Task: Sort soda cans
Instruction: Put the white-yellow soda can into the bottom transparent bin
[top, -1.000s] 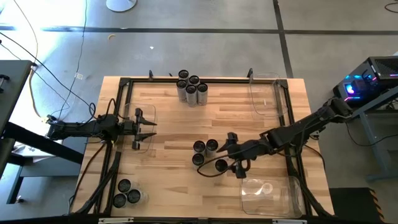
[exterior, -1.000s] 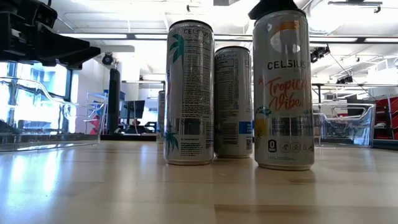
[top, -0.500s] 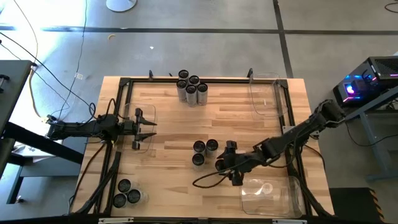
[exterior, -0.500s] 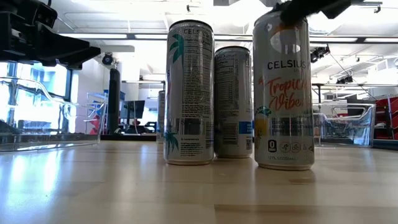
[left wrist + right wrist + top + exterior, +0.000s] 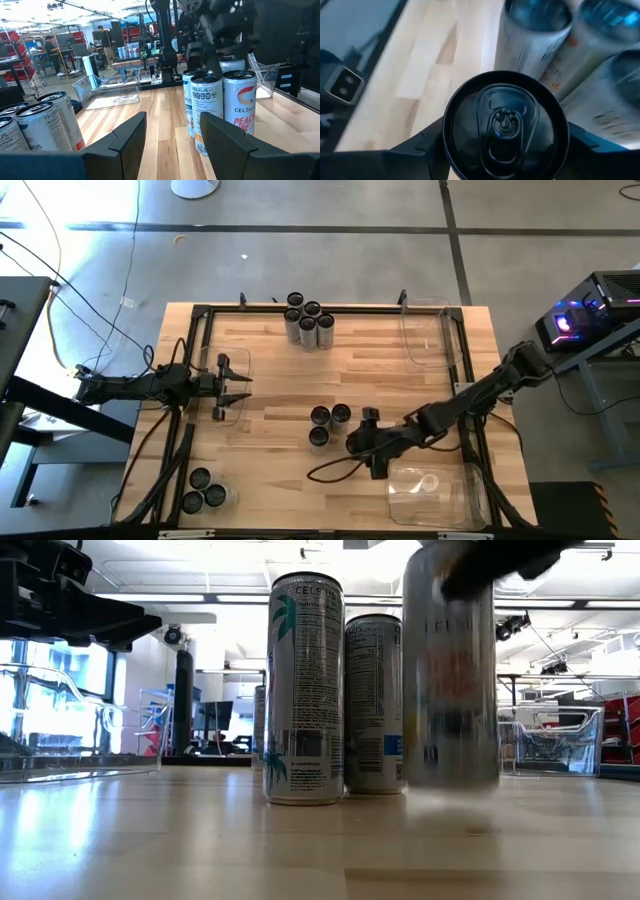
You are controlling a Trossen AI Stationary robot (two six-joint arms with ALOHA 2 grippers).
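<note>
From above, your right gripper (image 5: 362,442) sits over the middle cluster of soda cans (image 5: 329,424), on the can nearest the clear bin (image 5: 470,480) at the table's near right corner. Three cans of that cluster show clear of the arm. Five more stand in the far group (image 5: 307,319) by the table's back edge, and three sit at the near left corner (image 5: 204,490). Your left gripper (image 5: 232,383) waits over the left edge, above another clear bin there.

At table height, the rightmost can (image 5: 450,670) is blurred while its two neighbours (image 5: 304,690) stand sharp, and its base appears just off the wood (so I judge it is being lifted). The dark gripper shows at its top.

The left wrist camera shows the left fingers (image 5: 127,137) spread with nothing between them, the middle cluster well ahead.

The right wrist camera looks straight down on the held can's dark lid (image 5: 506,124), the right fingers (image 5: 417,147) flanking it on both sides, pinching it.

You are in the pick step. Next, I judge, you need to raise the can clear of its neighbours and carry it upright to a bin without clipping the rim.
</note>
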